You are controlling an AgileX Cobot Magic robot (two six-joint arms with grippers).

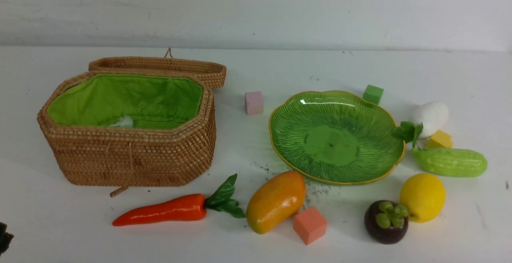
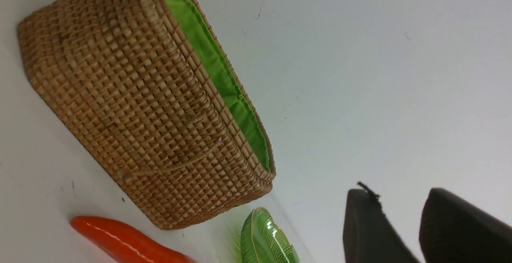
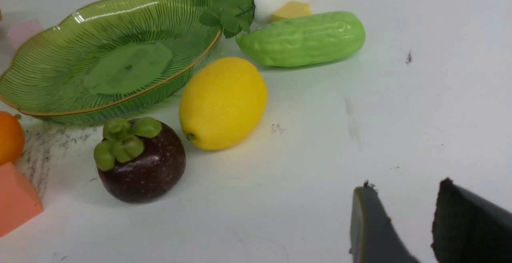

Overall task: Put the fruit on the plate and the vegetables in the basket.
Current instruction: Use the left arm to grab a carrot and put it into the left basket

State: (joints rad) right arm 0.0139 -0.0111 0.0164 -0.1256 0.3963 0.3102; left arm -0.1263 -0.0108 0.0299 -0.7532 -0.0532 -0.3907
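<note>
Mango (image 1: 276, 201), lemon (image 1: 422, 197), mangosteen (image 1: 386, 221) beside empty plate (image 1: 336, 143), carrot (image 1: 160, 214), cucumber (image 1: 450, 161), radish (image 1: 430, 115) around it too, none yet in basket (image 1: 132, 159); jaws of left gripper (image 2: 400, 203) and right gripper (image 3: 404, 199) spread, holding nothing.

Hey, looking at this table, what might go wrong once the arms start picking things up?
The lemon lies right beside the mangosteen; grabbing either may send the other rolling. The radish has its leaves over the plate rim, so lifting it could nudge the plate. The orange cube next to the mango might get pinched along with it.
</note>
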